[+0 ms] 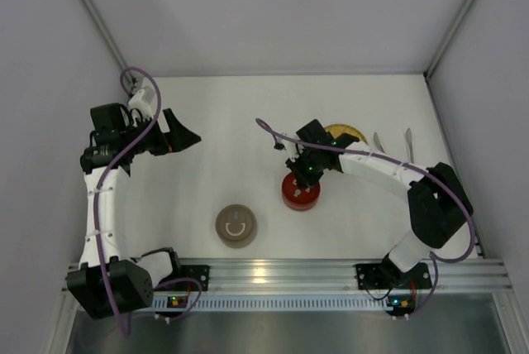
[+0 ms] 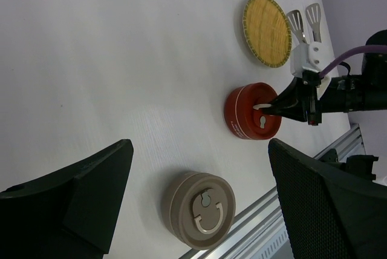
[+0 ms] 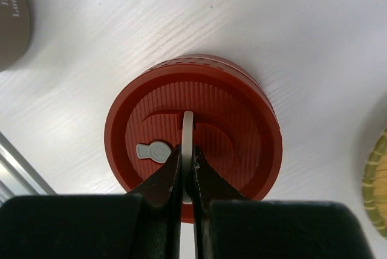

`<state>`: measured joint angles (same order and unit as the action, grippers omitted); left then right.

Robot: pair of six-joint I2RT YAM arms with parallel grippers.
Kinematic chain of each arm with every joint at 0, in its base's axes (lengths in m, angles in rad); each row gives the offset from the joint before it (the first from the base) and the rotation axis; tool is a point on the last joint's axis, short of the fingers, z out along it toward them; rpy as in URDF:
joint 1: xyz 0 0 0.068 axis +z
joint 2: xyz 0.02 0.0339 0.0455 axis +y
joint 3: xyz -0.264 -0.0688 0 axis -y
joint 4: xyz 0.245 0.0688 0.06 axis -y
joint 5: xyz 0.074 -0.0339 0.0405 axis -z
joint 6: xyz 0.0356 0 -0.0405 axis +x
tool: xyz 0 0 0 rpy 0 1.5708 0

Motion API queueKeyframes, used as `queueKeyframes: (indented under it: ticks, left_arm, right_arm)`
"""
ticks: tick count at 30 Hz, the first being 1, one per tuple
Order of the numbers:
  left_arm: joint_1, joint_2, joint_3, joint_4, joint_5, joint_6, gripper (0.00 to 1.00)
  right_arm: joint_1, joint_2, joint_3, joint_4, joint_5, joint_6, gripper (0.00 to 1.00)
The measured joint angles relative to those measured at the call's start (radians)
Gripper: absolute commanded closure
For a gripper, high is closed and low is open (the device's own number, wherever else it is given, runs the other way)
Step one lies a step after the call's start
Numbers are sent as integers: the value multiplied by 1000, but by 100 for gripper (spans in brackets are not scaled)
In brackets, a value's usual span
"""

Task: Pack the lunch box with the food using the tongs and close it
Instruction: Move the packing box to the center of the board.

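A red round lunch box stands mid-table with its lid on. My right gripper is above it, shut on the lid's white ring handle, which stands upright between the fingers. The grey metal tongs lie at the far right, beside the yellow woven plate. My left gripper hovers wide open at the left, holding nothing. No food shows in any view.
A beige round tin with a closed lid and flat ring handle sits near the front rail. The yellow plate's rim is just right of the red box. Walls enclose the table on three sides.
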<state>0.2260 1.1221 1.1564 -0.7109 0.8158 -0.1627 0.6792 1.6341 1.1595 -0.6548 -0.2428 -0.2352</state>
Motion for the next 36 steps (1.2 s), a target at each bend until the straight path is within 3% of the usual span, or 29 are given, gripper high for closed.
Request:
queueKeyframes:
  ticks: [6, 21, 29, 32, 36]
  left_arm:
    - [2, 0, 0, -4, -15, 14, 2]
    - [2, -41, 9, -84, -40, 92, 2]
    - [2, -53, 35, -113, -47, 117, 2]
    - [2, -53, 35, -115, -46, 120, 2]
    - [2, -53, 35, -124, -32, 127, 2]
  right_arm:
    - [72, -109, -139, 108, -21, 131, 100]
    - [251, -150, -185, 102, -75, 98, 100]
    - [262, -151, -183, 91, -97, 73, 77]
    - [267, -156, -183, 86, -110, 70, 64]
    - [270, -173, -183, 64, -114, 51, 40]
